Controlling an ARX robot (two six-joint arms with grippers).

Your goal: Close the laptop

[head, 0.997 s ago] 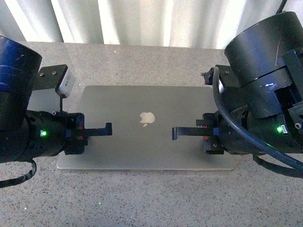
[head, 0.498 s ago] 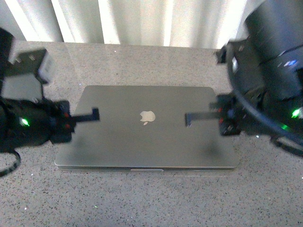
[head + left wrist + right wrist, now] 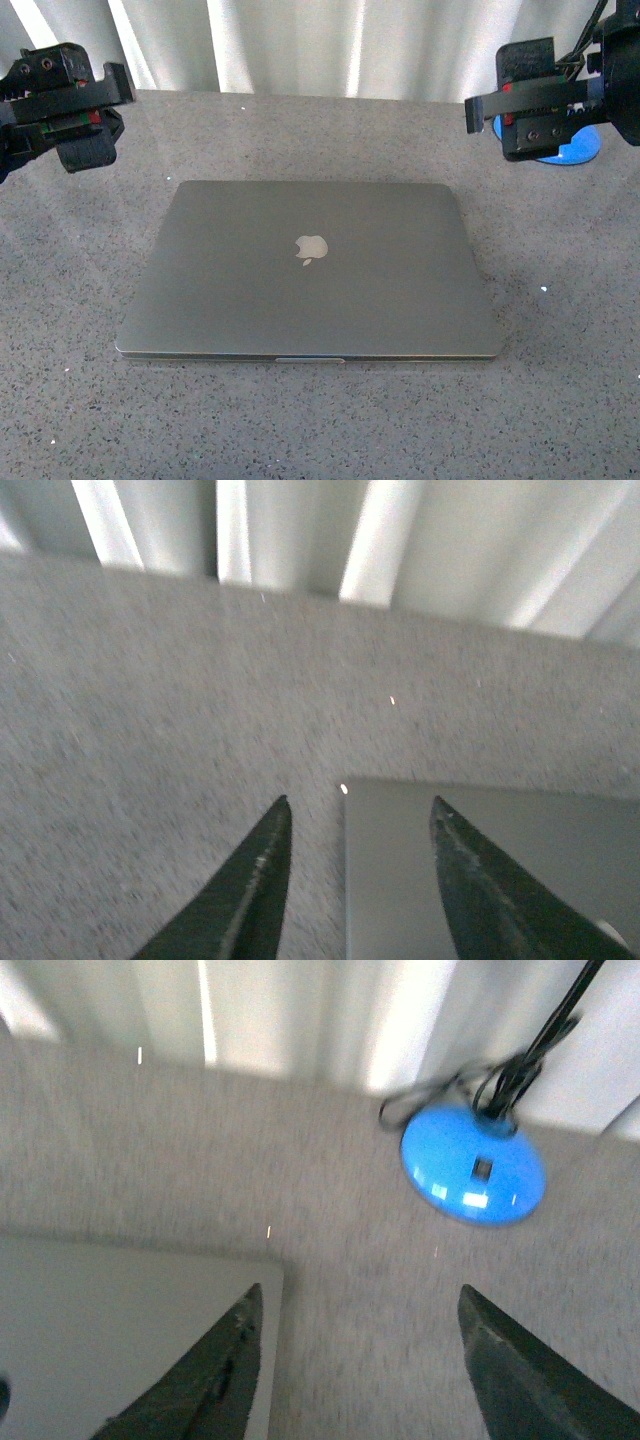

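The front camera looked down from above the table's near edge toward the far edge and the curtain (image 3: 300, 45) behind it, taking in the whole laptop (image 3: 310, 270) at the table's middle. The left wrist camera sat high above the table, facing the far edge, with one far corner of the laptop (image 3: 480, 870) between its fingers (image 3: 250, 890). The right wrist camera faced likewise, catching the other far corner (image 3: 120, 1330) and a blue base (image 3: 474, 1165), which the front view (image 3: 570, 150) shared.
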